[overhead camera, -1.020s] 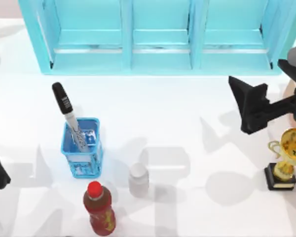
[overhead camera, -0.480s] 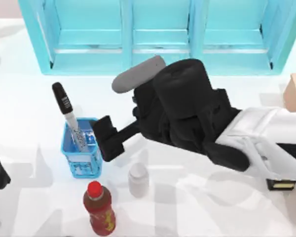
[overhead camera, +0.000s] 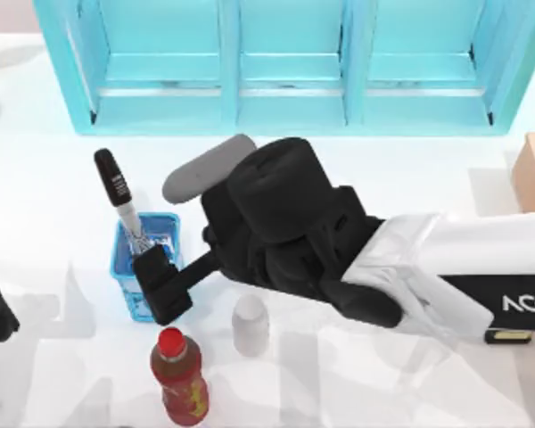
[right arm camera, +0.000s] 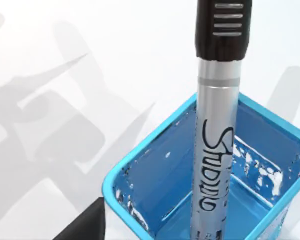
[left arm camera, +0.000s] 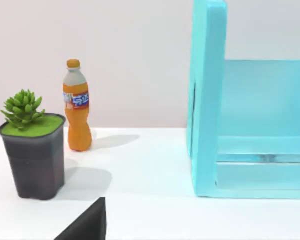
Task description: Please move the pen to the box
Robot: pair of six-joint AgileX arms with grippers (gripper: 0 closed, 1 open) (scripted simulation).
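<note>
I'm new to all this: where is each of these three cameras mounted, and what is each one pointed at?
Top view: above the table, looking down; the right arm stretches to the blue crate, right gripper at it, left arm parked at the left edge.
Left wrist view: on the left arm, facing a potted succulent, an orange bottle and the cyan shelf unit.
Right wrist view: on the right arm, close on the pen standing in the crate.
Shared: pen and crate in top and right wrist views; shelf unit in top and left wrist views.
</note>
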